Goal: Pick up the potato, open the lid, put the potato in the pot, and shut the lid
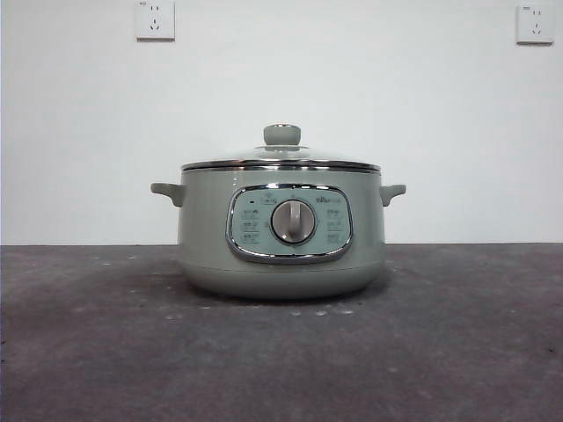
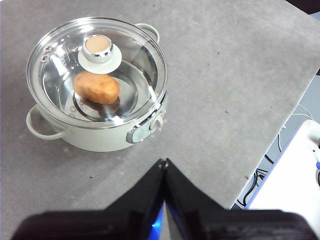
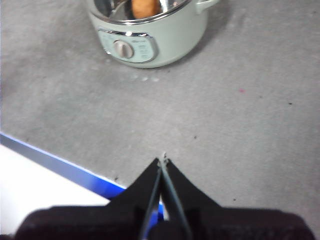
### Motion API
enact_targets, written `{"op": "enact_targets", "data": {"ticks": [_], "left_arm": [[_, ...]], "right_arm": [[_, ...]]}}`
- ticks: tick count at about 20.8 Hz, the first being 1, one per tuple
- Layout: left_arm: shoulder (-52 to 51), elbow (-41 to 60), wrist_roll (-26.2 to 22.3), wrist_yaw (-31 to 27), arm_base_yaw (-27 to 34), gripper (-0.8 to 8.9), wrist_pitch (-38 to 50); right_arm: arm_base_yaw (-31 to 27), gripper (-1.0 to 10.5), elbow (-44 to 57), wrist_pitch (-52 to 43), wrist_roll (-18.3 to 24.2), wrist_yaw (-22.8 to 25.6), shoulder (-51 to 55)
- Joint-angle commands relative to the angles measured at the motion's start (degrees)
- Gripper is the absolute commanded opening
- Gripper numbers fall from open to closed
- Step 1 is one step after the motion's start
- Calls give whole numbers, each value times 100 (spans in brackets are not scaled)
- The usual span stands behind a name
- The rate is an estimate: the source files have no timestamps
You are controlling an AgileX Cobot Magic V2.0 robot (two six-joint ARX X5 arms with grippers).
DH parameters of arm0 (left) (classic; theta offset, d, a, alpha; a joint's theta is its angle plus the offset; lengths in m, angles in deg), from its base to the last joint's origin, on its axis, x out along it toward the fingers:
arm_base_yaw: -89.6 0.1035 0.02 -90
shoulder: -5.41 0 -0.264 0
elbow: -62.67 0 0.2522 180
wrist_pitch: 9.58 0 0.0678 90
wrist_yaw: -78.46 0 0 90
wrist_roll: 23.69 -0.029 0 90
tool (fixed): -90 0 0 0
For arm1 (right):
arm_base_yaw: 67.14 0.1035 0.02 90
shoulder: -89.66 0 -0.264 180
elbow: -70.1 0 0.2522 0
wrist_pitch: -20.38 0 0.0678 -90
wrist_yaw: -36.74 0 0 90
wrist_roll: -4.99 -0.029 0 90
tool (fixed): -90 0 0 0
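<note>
A: Which step is in hand? I begin from the near side. The left gripper (image 2: 163,161) has its two jaws pressed together with nothing between them, and it hangs over bare table (image 2: 240,100), well apart from the pot (image 2: 100,127).

B: The right gripper (image 3: 163,160) looks the same: jaws closed tip to tip, holding nothing, above the near part of the table, with the pot farther away.

A: And the potato (image 2: 96,87)?

B: It lies inside the pot, on the shiny bottom, seen through the glass. The lid (image 2: 97,70) sits flat on the rim, with its knob (image 2: 99,46) upright in the middle (the front view also shows the lid level and closed).

A: So I judge that all four steps are already finished: the potato is in and the lid is on.

B: I think so too. The next move calls for nothing more at the pot; the arms only need to rest away from it. Both grippers are on the near side and the pot is beyond them, touching neither.
</note>
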Motion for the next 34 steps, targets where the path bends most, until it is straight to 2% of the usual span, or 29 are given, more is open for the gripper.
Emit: {"op": "enact_targets", "data": {"ticks": [1, 13, 16, 19, 21, 24, 29, 34], "left_arm": [[4, -7, 31, 17, 13, -4, 35], [0, -7, 46, -4, 28, -4, 142], [-66, -4, -302, -26, 125, -4, 645], [-407, 46, -748, 17, 678, -4, 1388], [-782, 369, -822, 247, 1038, -4, 2026], [-1633, 1650, -831, 470, 1674, -4, 3390], [-3370, 5025, -848, 426, 2420, -4, 5786], [-4813, 7637, -715, 402, 2743, -4, 6725]], "right_arm": [[7, 1, 46, 146, 4, 114, 9], [7, 1, 46, 146, 4, 404, 9], [7, 1, 46, 146, 4, 404, 7], [7, 1, 46, 146, 4, 402, 7], [7, 1, 46, 146, 4, 404, 7], [7, 1, 46, 146, 4, 404, 4], [7, 1, 46, 146, 4, 404, 4], [7, 1, 46, 146, 4, 402, 4]]}}
